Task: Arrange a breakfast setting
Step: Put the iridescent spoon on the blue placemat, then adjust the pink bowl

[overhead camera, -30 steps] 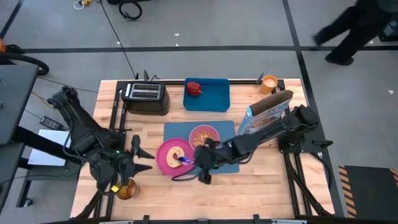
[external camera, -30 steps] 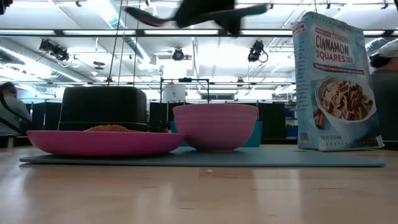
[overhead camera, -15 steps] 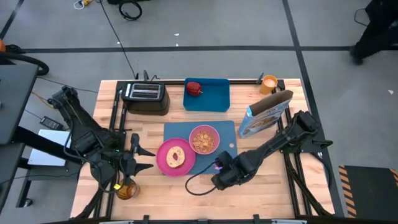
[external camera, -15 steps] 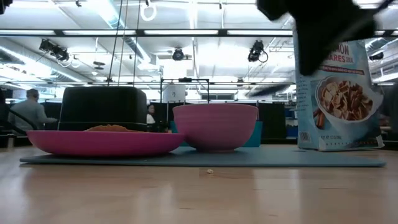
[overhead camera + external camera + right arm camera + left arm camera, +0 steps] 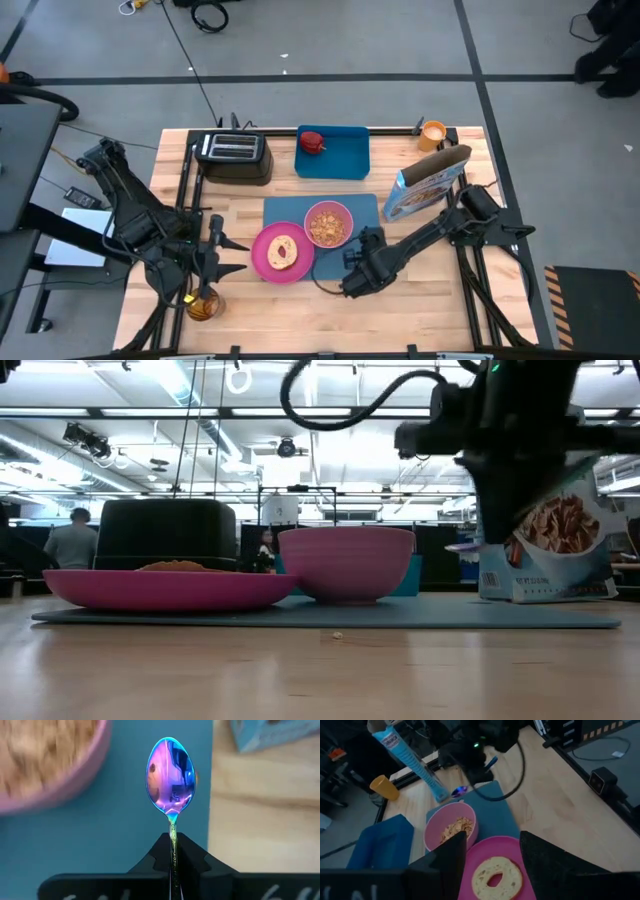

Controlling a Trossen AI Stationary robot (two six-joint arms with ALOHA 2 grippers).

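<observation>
The spoon (image 5: 171, 777) is sticking straight out from the right gripper (image 5: 172, 851), whose fingers are clamping its thin handle; the shiny bowl of the spoon is hanging over the mat (image 5: 125, 820), near the mat's right edge and beside the bowl (image 5: 45, 760) of cereal. The plate (image 5: 278, 253) with toast (image 5: 283, 250) is lying on the mat's left part. The left gripper (image 5: 222, 250) is waiting left of the plate, fingers spread apart.

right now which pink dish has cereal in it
The bowl, the smaller, deeper pink dish, on the mat beside the plate. The plate is flat and holds only a round toast slice.
</observation>
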